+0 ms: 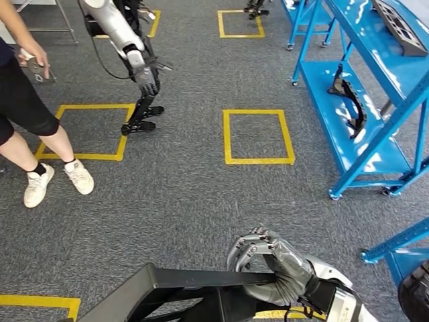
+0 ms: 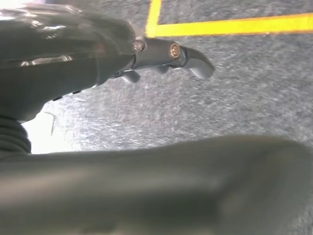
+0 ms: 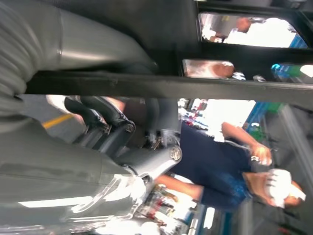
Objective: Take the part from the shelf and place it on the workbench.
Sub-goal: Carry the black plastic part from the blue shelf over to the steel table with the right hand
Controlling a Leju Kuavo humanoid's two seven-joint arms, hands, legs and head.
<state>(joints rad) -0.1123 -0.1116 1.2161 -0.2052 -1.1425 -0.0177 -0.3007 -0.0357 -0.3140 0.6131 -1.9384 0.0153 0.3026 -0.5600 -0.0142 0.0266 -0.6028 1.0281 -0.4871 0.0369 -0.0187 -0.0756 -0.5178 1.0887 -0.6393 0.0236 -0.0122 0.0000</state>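
My left hand (image 2: pixel 110 54) is hard to read: the left wrist view gives me a grey thumb and dark fingertips (image 2: pixel 199 63) reaching over grey carpet (image 2: pixel 221 98), with a broad blurred dark shape across the near side. I cannot tell whether that hand holds anything. The head view cuts off the lower left, where that arm would come in.

The long black angular frame part (image 1: pixel 202 278) lies across the bottom edge of the head view, its left end cut off by the picture's edge. My right hand (image 1: pixel 275 261) grips its right end, silver fingers (image 1: pixel 248 245) curled over the top bar and wrapped around it. In the right wrist view the same black bar (image 3: pixel 166 85) crosses close before the thumb, blurred, and behind it a person in a dark blue shirt (image 3: pixel 210 161) stands.

The head view adds what the wrist views lack: yellow tape squares (image 1: pixel 258 137) on the carpet, a blue metal shelf (image 1: pixel 354 127) at the right bearing another black curved part (image 1: pixel 351 100), a second robot's silver arm (image 1: pixel 127 40), and a person's white trainers (image 1: pixel 55 181) at the left.
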